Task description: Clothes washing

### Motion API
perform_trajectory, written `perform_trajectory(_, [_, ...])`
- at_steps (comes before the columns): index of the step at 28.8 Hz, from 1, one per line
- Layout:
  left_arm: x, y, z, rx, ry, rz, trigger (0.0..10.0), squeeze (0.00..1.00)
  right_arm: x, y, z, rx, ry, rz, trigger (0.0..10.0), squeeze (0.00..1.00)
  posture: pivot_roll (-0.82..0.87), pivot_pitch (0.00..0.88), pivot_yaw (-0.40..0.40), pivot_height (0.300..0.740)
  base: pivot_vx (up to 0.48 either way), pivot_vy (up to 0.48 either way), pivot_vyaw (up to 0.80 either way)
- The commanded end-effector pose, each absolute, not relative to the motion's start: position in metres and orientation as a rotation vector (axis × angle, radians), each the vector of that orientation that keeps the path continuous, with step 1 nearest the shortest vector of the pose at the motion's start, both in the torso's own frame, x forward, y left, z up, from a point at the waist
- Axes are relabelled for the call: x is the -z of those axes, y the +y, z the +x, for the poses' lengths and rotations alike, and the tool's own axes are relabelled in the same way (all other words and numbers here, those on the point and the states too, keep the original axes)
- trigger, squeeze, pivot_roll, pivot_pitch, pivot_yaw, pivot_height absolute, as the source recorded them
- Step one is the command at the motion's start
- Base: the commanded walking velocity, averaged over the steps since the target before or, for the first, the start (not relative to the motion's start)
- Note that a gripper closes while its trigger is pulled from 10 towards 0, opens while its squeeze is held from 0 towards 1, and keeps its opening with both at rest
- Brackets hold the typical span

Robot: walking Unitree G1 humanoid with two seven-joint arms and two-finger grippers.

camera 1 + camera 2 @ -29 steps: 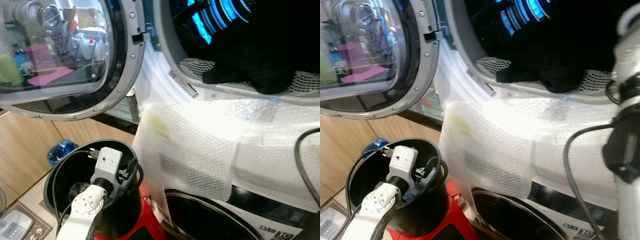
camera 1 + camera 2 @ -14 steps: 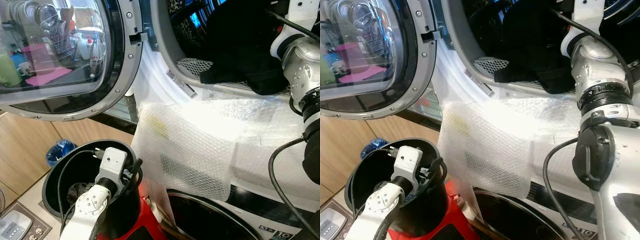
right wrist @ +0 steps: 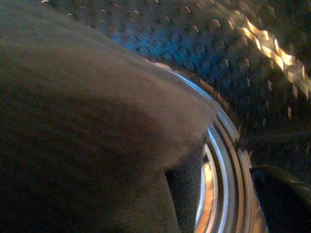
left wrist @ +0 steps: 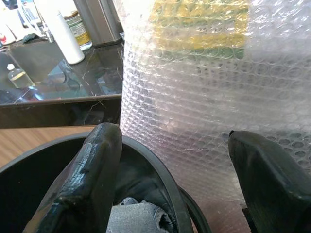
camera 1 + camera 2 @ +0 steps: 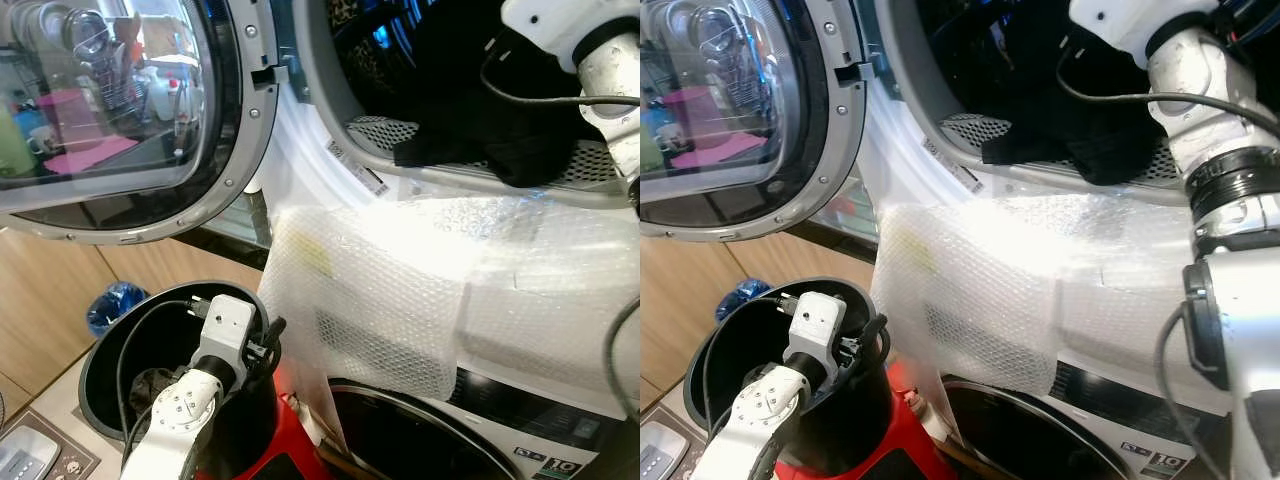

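Clothes: a black garment (image 5: 480, 110) lies in the mouth of the washing machine drum (image 5: 980, 60), draped over the lower lip of the opening, with one corner hanging toward the bubble wrap (image 5: 400, 290) that covers the machine's front below. The round glass door (image 5: 110, 110) stands swung open at 10 o'clock. The right arm (image 5: 1200, 130) reaches up into the drum at 1 o'clock; the right claw (image 3: 272, 199) is inside, with the perforated drum wall and dark cloth close before it, and whether it is spread or pinching cannot be told. At 7 o'clock the left claw (image 4: 175, 189) hangs over the rim of a black bucket (image 5: 110, 350), its fingers (image 4: 92, 179) spread wide and holding nothing, with grey cloth (image 4: 131, 216) lying in the bucket beneath. The bucket stands just beside the bubble wrap.
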State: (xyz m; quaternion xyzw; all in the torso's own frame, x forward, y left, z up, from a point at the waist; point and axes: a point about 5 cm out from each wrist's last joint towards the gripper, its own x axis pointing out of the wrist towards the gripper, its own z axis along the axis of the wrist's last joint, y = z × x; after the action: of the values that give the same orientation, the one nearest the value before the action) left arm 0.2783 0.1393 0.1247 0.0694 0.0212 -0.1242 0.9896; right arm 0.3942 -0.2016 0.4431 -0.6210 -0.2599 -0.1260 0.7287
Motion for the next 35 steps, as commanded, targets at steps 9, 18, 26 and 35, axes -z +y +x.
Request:
perform_trajectory(9, [-0.128,0.138,0.275,0.26,0.033,0.149,10.0,0.0,-0.444,-0.188,0.389,0.074,-0.59,-1.695,10.0,0.0,-0.01,0.0,0.121,0.74,0.0,0.0,0.0])
perform_trajectory(18, [-0.127,0.137,0.273,0.263,0.033,0.143,10.0,0.0,-0.447,-0.2,0.38,-0.059,-0.514,-1.901,10.0,0.0,-0.02,0.0,0.11,0.74,0.0,0.0,0.0])
perform_trajectory(26, [-0.125,0.135,0.273,0.277,0.035,0.143,10.0,0.0,-0.42,-0.233,0.375,-0.374,-0.173,-1.704,10.0,0.0,-0.04,0.0,0.105,0.74,0.0,0.0,0.0])
perform_trajectory(35, [-0.124,0.134,0.272,0.286,0.035,0.137,10.0,0.0,-0.41,-0.247,0.364,-0.587,-0.159,-1.388,10.0,0.0,-0.04,0.0,0.106,0.74,0.0,0.0,0.0])
